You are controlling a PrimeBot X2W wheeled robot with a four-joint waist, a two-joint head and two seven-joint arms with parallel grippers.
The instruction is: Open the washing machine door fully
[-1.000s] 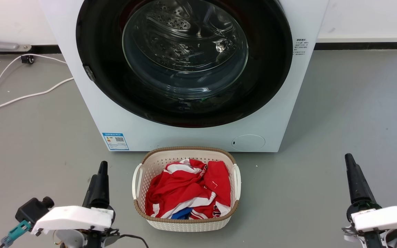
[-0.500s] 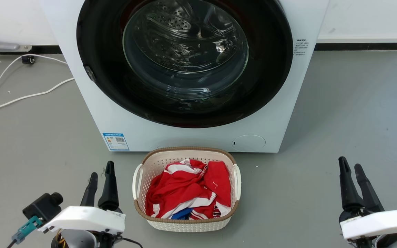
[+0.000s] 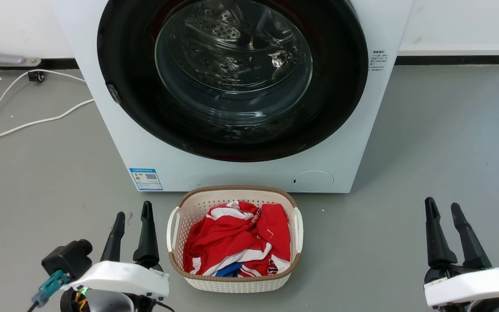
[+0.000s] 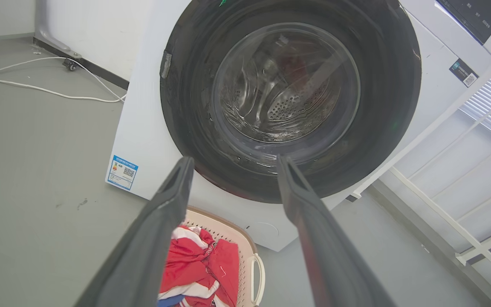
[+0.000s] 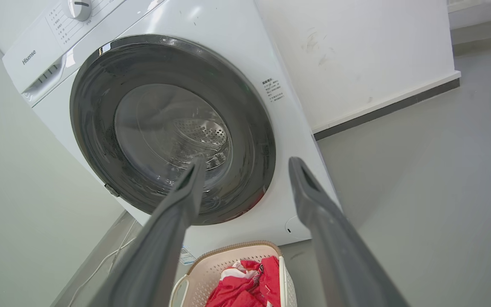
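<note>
Door: shut flush against the front of the washing machine. It is a glossy black ring round a clear glass bowl, with the steel drum showing through. There is a small grey tab on the door's left edge; it may be a catch or a hinge cover, too small to tell. Opening not yet begun.

Left gripper: low, just left of the basket, jaws apart, nothing between them. Right gripper: low and well right of the basket, jaws apart, empty. Both are well short of the door.

Risks, as I judge them:
- The door rim is smooth and shiny, so fingers hooking it could slip off before the latch gives.
- An arm reaching in low could clip the basket and shove it.
- The white cable lies loose on the floor to the left and could snag a wheel if the base rolls that way.

Basket: white with a brown woven rim, on the floor just in front of the machine, below the door. It holds crumpled red-and-white clothes with a scrap of blue.
</note>
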